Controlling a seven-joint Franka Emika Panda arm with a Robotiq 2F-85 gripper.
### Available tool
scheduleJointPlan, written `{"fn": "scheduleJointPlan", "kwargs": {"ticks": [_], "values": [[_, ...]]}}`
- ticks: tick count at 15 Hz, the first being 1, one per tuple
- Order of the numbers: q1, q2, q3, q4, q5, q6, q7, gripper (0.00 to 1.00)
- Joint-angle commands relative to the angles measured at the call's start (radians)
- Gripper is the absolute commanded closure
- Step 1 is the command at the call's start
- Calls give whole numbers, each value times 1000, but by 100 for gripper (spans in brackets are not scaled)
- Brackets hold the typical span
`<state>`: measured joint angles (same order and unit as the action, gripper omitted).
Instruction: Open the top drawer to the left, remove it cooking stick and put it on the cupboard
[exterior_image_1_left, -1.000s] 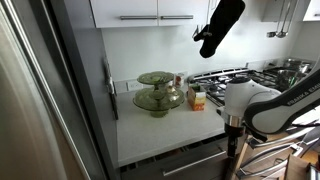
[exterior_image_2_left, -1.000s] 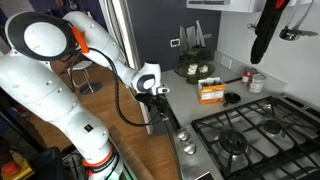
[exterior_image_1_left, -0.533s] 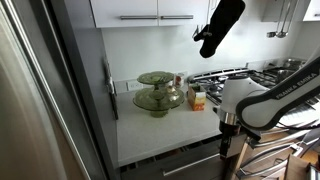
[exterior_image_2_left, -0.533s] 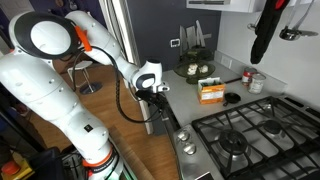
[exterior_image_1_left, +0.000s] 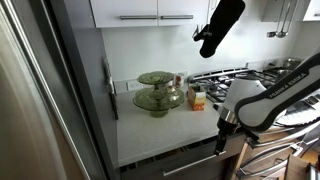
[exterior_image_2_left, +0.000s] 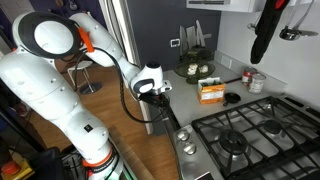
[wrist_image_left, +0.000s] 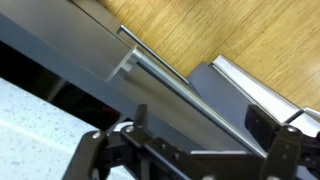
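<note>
The top drawer (exterior_image_1_left: 183, 161) has a dark front under the white worktop of the cupboard (exterior_image_1_left: 160, 130). In the wrist view its long silver bar handle (wrist_image_left: 170, 75) runs diagonally across the dark front (wrist_image_left: 90, 60). My gripper (wrist_image_left: 198, 120) is open, with a finger on each side of the handle's lower stretch. In both exterior views the gripper (exterior_image_1_left: 222, 148) (exterior_image_2_left: 160, 97) hangs at the cupboard's front edge. The cooking stick is hidden. The drawer is slightly out.
A green tiered dish (exterior_image_1_left: 158, 95) and a small box (exterior_image_1_left: 197, 98) stand on the worktop. A gas hob (exterior_image_2_left: 245, 135) lies beside it, above the steel oven front (exterior_image_1_left: 272, 165). A black mitt (exterior_image_1_left: 220, 25) hangs overhead. A fridge side (exterior_image_1_left: 40, 100) bounds the left.
My arm has swung a little left and the gripper has risen slightly and come closer to the drawer's handle. The drawer is slightly out, and the worktop items have not moved.
</note>
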<state>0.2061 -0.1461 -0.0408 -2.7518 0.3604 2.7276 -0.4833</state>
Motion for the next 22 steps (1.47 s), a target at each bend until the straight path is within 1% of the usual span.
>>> {"fn": "scheduleJointPlan", "kwargs": {"ticks": [1,3,4,8,9,12,15,18,22], "values": [[12,38,8,1,4,89,-118,0],[16,59,13,3,1,129,-173,0],[20,69,12,3,13,129,-217,0],[5,112,29,3,24,162,-311,0],[23,125,15,3,35,201,-337,0],[28,145,20,3,64,259,-400,0],[35,146,25,-1,116,263,-460,0],[21,139,17,-1,80,206,-444,0],[-9,150,6,1,-79,111,-375,0]]}}
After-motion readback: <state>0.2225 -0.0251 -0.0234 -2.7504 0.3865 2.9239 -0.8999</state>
